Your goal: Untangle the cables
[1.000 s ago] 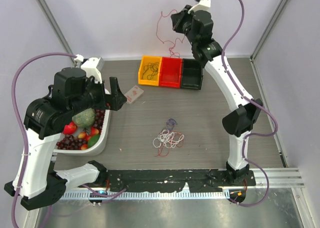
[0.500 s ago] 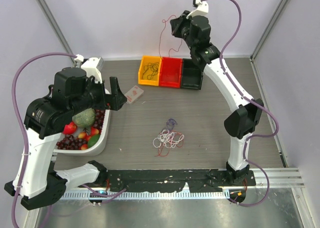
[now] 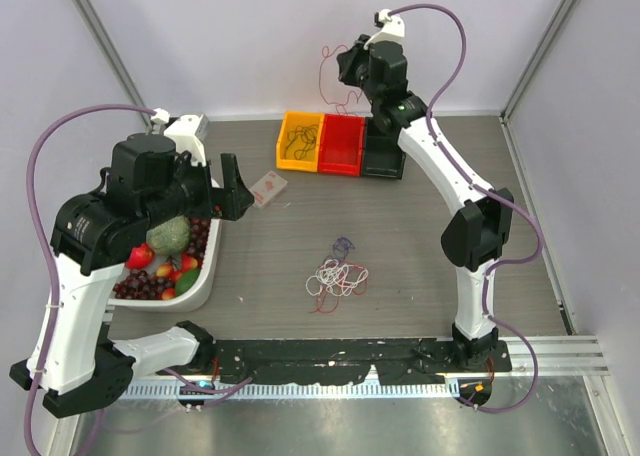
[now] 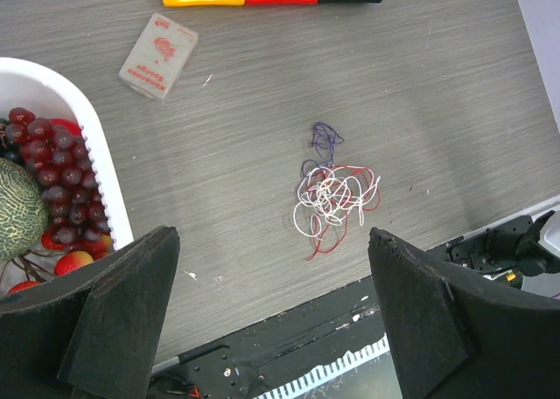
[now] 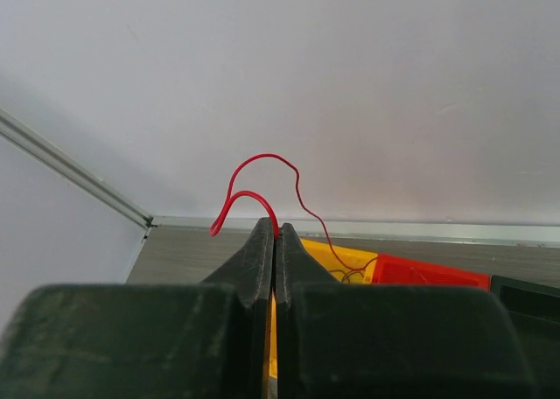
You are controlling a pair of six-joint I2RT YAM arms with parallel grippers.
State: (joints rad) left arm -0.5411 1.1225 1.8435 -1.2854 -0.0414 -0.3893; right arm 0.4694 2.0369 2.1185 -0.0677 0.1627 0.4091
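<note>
Pinching a red wire [image 5: 267,156], the right tool [image 5: 275,233] is shut tight, high over the far end of the worktop [image 3: 420,226]. The wire loops up from the tips. Its tail hangs down toward the yellow bin [image 3: 284,154] and the red bin [image 3: 341,163]; I cannot tell if it touches either.

The wire is very thin, so it could slip out of the pinch. It could also swing and then land in the wrong bin, or beside the bins, when let go. The tail could hook the wires in the yellow bin and drag them out.

The left tool [image 4: 273,268] is wide open and holds nothing, up above the basket [image 3: 205,276] of fruit.

The other cables lie in a knotted pile [image 4: 332,198] in the middle of the worktop, well apart from both tools. Red strands there wind through white ones, so a pull on one could drag the whole pile.
</note>
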